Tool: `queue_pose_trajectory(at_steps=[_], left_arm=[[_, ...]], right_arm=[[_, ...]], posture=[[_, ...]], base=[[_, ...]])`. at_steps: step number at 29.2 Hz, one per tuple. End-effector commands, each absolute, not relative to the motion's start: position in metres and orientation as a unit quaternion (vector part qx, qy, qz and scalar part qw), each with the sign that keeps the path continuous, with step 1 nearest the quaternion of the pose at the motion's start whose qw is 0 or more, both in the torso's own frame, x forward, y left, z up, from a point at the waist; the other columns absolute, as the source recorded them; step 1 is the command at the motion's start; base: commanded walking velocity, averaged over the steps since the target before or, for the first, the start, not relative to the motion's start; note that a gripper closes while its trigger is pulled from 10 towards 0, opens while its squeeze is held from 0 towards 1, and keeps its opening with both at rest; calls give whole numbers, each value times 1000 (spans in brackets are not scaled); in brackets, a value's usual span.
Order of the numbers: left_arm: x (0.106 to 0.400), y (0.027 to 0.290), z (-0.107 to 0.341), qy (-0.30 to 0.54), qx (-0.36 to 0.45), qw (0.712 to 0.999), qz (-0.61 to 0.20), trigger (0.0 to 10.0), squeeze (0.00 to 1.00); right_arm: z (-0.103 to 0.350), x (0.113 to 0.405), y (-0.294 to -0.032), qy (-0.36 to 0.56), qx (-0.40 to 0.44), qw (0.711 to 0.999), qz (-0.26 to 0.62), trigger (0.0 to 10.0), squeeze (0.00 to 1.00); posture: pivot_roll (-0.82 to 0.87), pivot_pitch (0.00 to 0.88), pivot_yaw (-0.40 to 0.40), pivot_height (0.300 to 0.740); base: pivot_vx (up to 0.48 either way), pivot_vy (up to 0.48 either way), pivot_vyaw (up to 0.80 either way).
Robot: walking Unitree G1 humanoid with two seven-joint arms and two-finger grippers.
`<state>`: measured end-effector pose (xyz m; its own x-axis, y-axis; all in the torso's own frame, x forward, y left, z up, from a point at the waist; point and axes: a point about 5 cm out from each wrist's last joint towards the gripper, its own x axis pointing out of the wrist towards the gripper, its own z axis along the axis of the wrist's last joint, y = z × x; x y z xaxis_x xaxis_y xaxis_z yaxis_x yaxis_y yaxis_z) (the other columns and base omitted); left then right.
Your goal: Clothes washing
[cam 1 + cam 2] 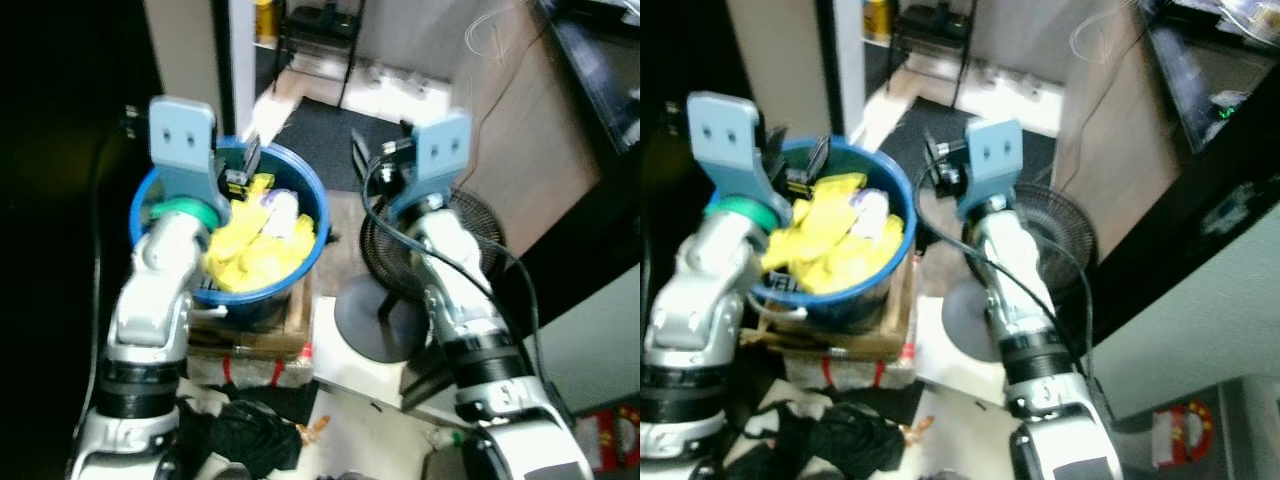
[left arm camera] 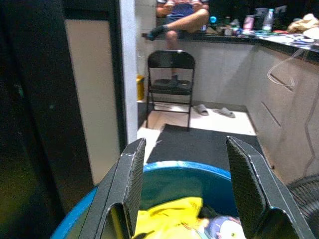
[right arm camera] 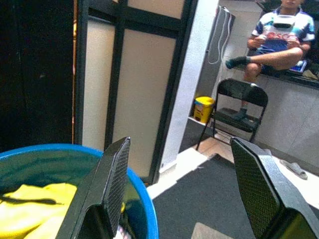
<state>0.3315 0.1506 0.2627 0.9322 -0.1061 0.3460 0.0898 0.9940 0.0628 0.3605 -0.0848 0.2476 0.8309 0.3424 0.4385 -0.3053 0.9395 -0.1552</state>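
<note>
A blue basin (image 1: 320, 228) holds crumpled yellow clothes (image 1: 255, 255) and a white piece. It rests on a cardboard box (image 1: 250, 338). My left gripper (image 1: 242, 168) hangs just over the basin's far-left rim; in the left wrist view its fingers (image 2: 132, 184) stand wide apart with nothing between them, above the yellow clothes (image 2: 169, 216). My right gripper (image 1: 372, 158) is held to the right of the basin, outside its rim (image 3: 50, 148), open and holding nothing.
A black floor fan (image 1: 470, 225) stands close under my right arm. A dark cloth (image 1: 250, 430) lies on the floor near my feet. Beyond are a dark mat (image 2: 199, 142), a folding chair (image 2: 172, 74), a yellow bucket (image 3: 204, 108) and a person (image 3: 279, 35) seated on a counter.
</note>
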Motion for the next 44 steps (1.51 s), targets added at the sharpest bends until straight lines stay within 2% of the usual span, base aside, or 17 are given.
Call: queue_pose_trajectory(at_steps=[1, 4, 44], left_arm=[[332, 146, 259, -169, 22, 984, -58, 10000, 0], [332, 147, 258, -168, 20, 984, -58, 10000, 0], [331, 143, 245, -130, 19, 989, -71, 10000, 0]], right_arm=[[244, 361, -92, -229, -34, 960, 157, 10000, 0], [245, 362, -93, -230, -32, 961, 153, 10000, 0], [241, 359, -89, -226, -24, 960, 165, 10000, 0]], posture=[[39, 86, -47, 740], [39, 88, -47, 740], [42, 100, -44, 740]], base=[[428, 0, 0], [365, 0, 0], [0, 0, 0]])
